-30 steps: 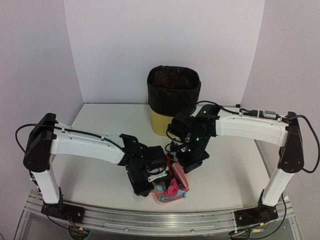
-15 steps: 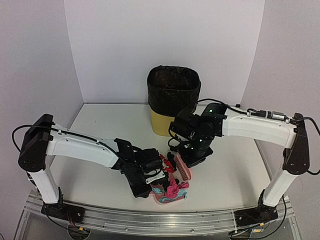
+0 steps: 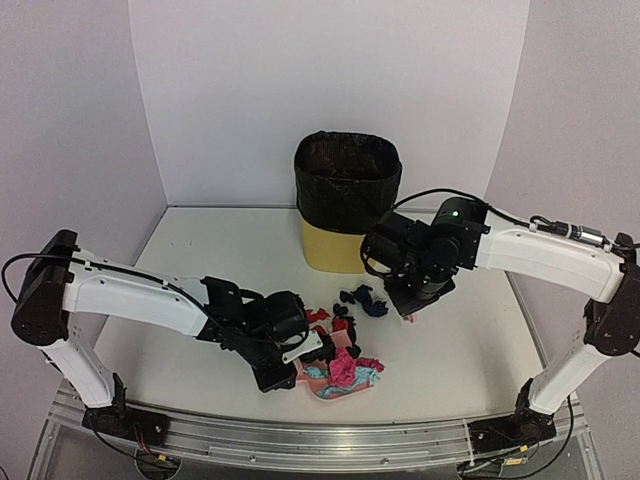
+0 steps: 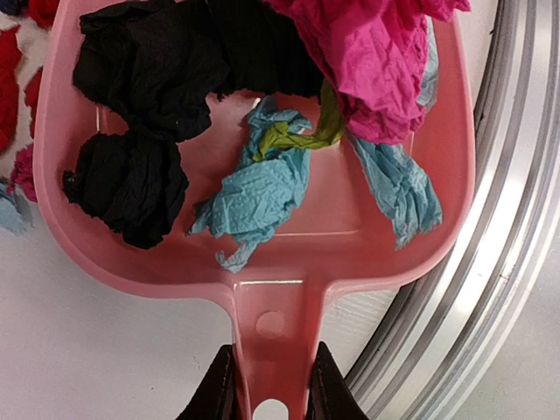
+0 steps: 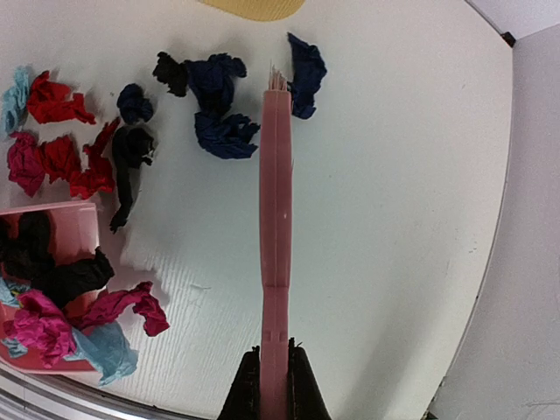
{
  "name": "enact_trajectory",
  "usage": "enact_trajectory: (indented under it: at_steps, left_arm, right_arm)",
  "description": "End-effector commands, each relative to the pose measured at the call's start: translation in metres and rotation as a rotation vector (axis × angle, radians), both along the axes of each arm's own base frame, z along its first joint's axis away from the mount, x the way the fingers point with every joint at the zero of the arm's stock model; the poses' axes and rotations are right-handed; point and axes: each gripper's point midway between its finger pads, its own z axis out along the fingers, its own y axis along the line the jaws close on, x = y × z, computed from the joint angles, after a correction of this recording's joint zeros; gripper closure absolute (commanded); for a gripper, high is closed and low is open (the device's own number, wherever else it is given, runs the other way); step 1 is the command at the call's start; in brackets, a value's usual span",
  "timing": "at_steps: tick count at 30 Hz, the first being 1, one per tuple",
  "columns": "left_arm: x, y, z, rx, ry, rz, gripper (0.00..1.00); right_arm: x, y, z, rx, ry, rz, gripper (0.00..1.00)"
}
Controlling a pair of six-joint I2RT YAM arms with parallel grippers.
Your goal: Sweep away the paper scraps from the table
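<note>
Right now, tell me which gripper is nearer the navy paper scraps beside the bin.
Right. The right gripper holds its pink brush with the tip beside the navy scraps; the left gripper sits farther off, clamping the dustpan handle near the rail.

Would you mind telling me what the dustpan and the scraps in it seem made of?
The dustpan: likely moulded plastic, pink, smooth, with a soft sheen. The scraps: apparently thin paper, matte, with crumpled creases and torn edges.
</note>
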Motion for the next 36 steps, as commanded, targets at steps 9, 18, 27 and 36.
enact_trajectory:
  at_steps: [9, 18, 27, 36]
  left_arm:
    - [0.014, -0.018, 0.051, -0.083, -0.073, -0.005, 1.00]
    - [0.023, -0.032, 0.090, -0.154, -0.110, 0.002, 1.00]
    - [0.044, -0.046, 0.125, -0.210, -0.143, 0.025, 1.00]
    - [0.068, -0.052, 0.159, -0.235, -0.220, 0.054, 1.00]
  right_arm:
    - [0.012, -0.077, 0.047, -0.114, -0.270, -0.160, 1.00]
    - [0.008, -0.135, 0.045, -0.165, -0.288, -0.301, 1.00]
    - [0.001, -0.151, 0.038, -0.167, -0.272, -0.332, 1.00]
    - [-0.008, -0.163, 0.032, -0.146, -0.259, -0.360, 1.00]
